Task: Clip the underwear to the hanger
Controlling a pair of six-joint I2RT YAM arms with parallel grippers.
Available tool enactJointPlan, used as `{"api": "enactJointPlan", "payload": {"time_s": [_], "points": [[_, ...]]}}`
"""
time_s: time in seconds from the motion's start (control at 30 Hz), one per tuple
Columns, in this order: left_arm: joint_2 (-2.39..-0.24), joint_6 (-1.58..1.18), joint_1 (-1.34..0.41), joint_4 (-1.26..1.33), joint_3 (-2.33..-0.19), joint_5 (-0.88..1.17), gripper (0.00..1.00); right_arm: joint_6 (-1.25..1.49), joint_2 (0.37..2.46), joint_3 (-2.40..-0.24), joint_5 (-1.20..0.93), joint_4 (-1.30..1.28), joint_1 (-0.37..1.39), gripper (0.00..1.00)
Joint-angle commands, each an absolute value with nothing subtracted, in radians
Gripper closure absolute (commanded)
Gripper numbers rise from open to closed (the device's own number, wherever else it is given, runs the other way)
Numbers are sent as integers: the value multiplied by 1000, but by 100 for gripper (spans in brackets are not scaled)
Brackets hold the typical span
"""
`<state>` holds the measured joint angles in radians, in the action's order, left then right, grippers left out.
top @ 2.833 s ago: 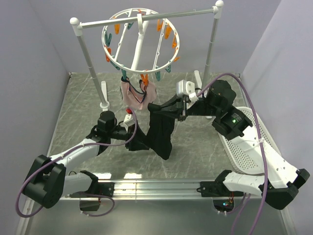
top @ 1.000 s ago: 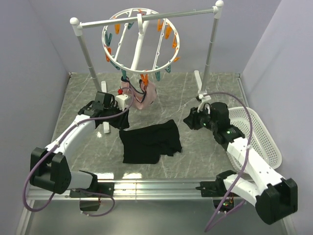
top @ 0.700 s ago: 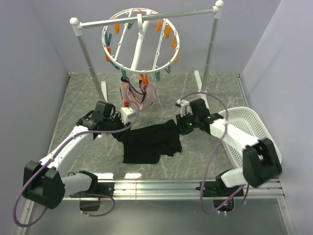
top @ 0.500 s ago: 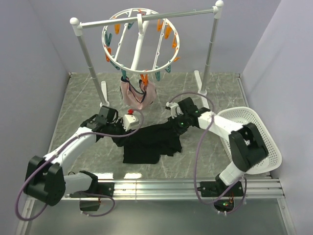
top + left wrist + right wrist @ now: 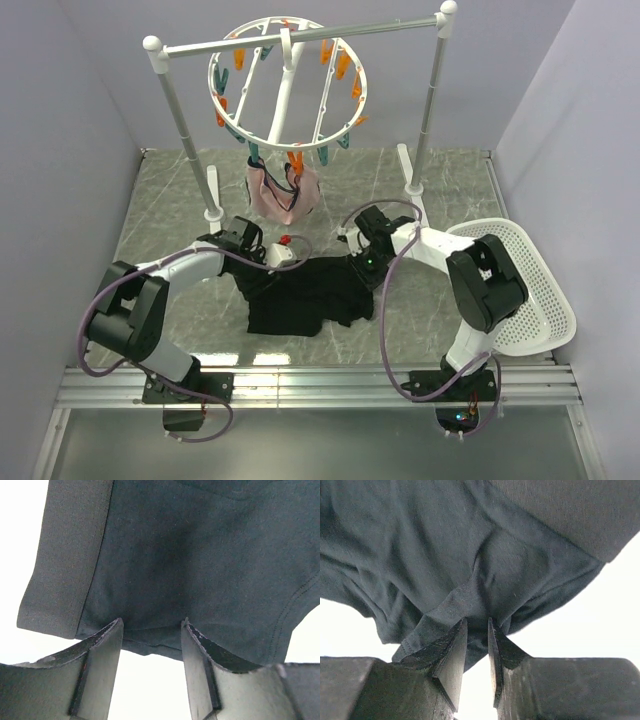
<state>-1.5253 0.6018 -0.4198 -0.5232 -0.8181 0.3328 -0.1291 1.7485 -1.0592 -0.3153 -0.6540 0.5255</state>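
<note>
Underwear (image 5: 305, 295): spread flat below the hanger (image 5: 283, 100), well apart from it.
Left gripper (image 5: 151, 630): fingers held apart, with the hem edge at their tips.
Right gripper (image 5: 477, 625): a fabric fold is pinched.
Hidden: from above, both grippers' tips are lost against black cloth.

Both arms lay bent low, wrists meeting near the frame's centre. Left gripper (image 5: 152, 625), centre-left, held its jaws apart. Right gripper (image 5: 477, 622), centre-right, had jaws nearly together.

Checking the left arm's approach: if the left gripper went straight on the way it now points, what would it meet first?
The left gripper would first meet the black soft-fabric boxer-brief underwear. Its hem lies right at the open fingertips, possibly touching them, though depth is unclear.
</note>
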Motion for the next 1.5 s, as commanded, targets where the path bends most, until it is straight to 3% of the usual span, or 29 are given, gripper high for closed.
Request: {"api": "enactJointPlan", "payload": {"time_s": [0.0, 0.17, 0.27, 0.33, 0.37, 0.57, 0.77, 0.97, 1.13, 1.47], "points": [[-1528, 692, -423, -554, -828, 262, 44, -164, 1701, -1084, -304, -805, 525, 68], [-1441, 778, -425, -604, -798, 210, 44, -270, 1616, -1048, -273, -890, 503, 64], [-1331, 772, -425, -638, -793, 302, 43, -287, 1524, -1061, -323, -894, 499, 60], [-1267, 730, -425, -643, -798, 408, 39, -270, 1477, -1103, -366, -864, 499, 56], [-1208, 718, -425, -646, -807, 446, 31, -262, 1442, -1126, -403, -858, 499, 52], [-1016, 479, -425, -602, -877, 664, 26, -175, 1297, -1252, -428, -599, 434, 49], [-885, 56, -425, -232, -905, 654, 22, -92, 1200, -1243, -491, -186, 354, 41], [-951, -94, -426, 72, -930, 643, 8, -74, 1314, -1305, -553, 69, 311, 37], [-1025, -166, -428, 267, -922, 482, 9, -19, 1442, -1402, -589, 152, 298, 37], [-1114, -181, -428, 227, -1034, 482, 12, 44, 1566, -1512, -647, 242, 301, 38]]}}
